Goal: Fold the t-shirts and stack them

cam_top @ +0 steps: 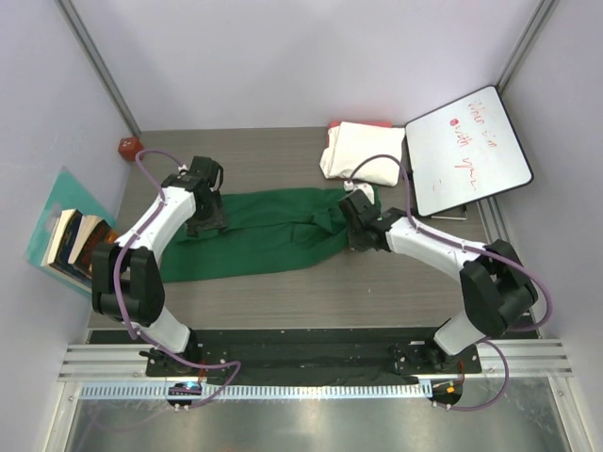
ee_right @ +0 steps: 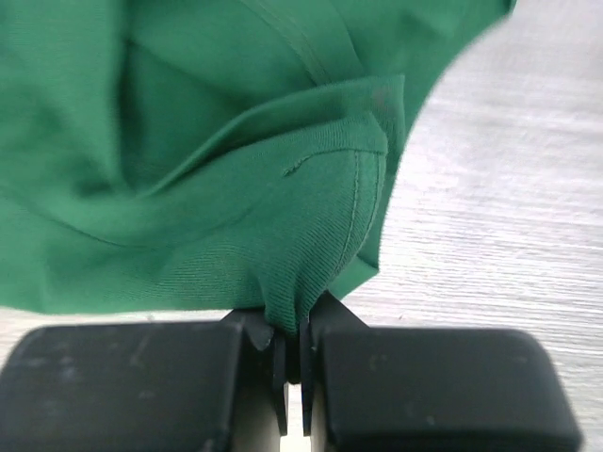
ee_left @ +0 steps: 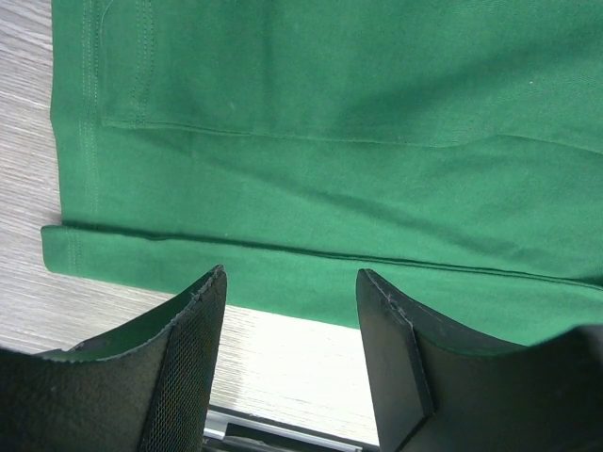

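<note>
The right gripper (ee_right: 294, 328) pinches the three o'clock end of the plain dark green cloth t-shirt (cam_top: 264, 235), seemingly to fold it; the left gripper (ee_left: 292, 279), at nine o'clock, hovers part-open, empty.

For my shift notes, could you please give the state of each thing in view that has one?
Plain dark green cloth t-shirt: lying flat, bunched at one end.
Cream-white folded cloth bundle: folded, untouched.
Left end effector: open over the shirt's hem.
Right end effector: shut on a green fold.
</note>
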You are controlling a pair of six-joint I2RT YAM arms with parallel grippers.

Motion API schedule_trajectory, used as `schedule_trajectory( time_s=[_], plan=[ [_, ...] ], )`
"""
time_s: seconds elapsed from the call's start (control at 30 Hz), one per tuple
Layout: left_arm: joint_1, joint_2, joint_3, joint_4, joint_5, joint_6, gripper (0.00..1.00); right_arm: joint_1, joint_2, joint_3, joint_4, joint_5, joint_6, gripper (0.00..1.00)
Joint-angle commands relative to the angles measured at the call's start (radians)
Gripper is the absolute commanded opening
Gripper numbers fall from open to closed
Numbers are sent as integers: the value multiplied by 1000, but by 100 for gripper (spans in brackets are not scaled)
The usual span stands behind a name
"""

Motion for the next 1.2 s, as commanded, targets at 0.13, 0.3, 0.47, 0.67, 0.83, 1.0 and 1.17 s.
schedule_trajectory(
  time_s=[0.13,0.3,0.47,0.67,0.83,1.0,1.17],
  plan=[
    [-4,-27,23,12,8,14,58,7,-31,347,-228,-108,-5,1],
    [-4,-42,15,4,-13,31,59,-21,71,495,-254,-225,-4,1],
    [-4,-62,8,-2,-32,40,59,-91,207,605,-263,-313,3,1],
    [-4,-59,8,-5,-33,43,59,-153,338,696,-239,-401,0,1],
    [-4,-45,12,-6,-27,41,59,-194,417,751,-239,-429,1,1],
    [-4,-36,14,-5,-36,49,59,-202,427,800,-306,-460,-14,1],
    [-4,-14,21,0,-18,43,58,-207,398,803,-299,-438,-30,1]
  ],
)
